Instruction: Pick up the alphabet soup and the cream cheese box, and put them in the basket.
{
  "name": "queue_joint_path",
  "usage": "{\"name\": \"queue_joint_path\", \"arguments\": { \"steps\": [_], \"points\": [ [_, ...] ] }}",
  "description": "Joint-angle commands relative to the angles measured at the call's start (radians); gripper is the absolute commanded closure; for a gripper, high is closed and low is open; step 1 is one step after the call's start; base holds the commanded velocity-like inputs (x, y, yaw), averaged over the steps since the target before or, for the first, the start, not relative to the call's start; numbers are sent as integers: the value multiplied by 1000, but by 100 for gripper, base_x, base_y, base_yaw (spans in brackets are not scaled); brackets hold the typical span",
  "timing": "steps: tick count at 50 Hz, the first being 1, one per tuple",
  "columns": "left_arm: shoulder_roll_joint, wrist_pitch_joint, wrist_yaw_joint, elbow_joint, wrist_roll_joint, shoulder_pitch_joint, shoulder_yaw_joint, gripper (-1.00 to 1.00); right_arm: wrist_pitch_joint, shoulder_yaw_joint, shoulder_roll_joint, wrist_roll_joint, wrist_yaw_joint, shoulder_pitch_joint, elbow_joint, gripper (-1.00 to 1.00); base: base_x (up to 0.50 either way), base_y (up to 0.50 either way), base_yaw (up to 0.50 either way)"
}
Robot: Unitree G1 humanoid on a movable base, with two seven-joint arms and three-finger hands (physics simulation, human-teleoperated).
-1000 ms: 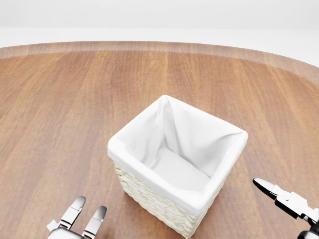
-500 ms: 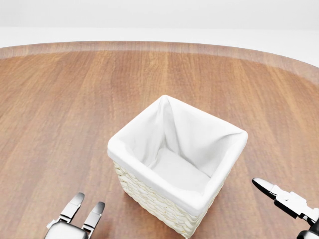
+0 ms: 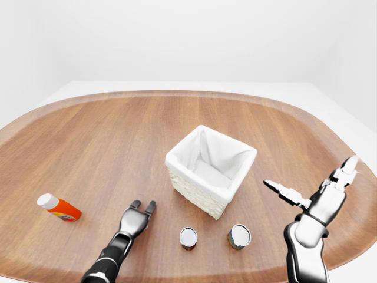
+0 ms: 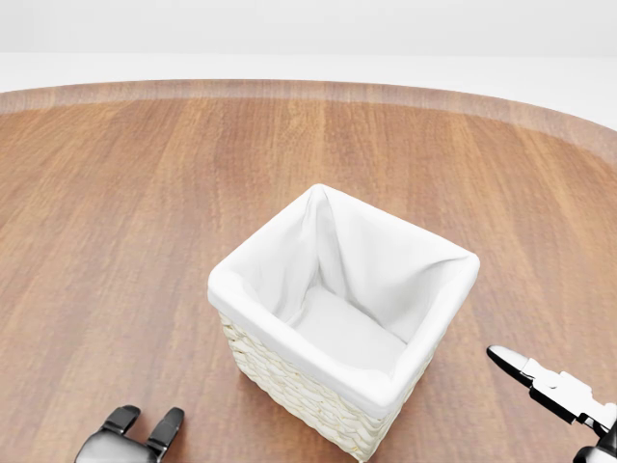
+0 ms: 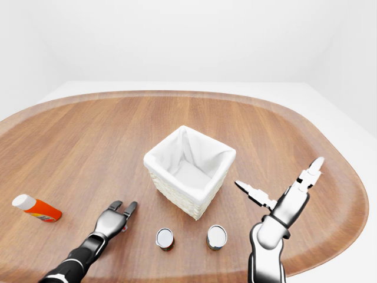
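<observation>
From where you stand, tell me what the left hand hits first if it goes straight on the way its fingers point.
Probably nothing: the left hand points just left of the basket, though depth is unclear.

No readable text: the two cans (image 3: 188, 237) and the orange bottle (image 3: 59, 207) show no legible labels.

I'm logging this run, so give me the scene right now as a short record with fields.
surface: wooden table
basket: white-lined wicker, empty, mid-table
cans: two cans upright, below the basket in the left-eye view
bottle: orange, white cap, lying at far left
cream cheese box: not visible
left hand: open, low over table, holds nothing
right hand: open, raised, holds nothing
</observation>
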Motion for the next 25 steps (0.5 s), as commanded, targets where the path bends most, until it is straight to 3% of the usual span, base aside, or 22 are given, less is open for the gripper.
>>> {"name": "queue_joint_path", "arguments": {
  "steps": [1,5,17,25],
  "points": [
    [21,0,0,173,17,47,3,100,2,1,-1,-3,0,-2,2,-100,0,0,0],
    [17,0,0,178,17,45,6,100,-7,0,-2,-2,0,-3,12,-100,0,0,0],
    [3,0,0,173,-7,33,20,100,7,2,0,-3,0,0,-3,-100,0,0,0],
    [18,0,0,145,-30,20,24,100,-1,2,-1,-3,0,-1,4,-100,0,0,0]
  ]
}}
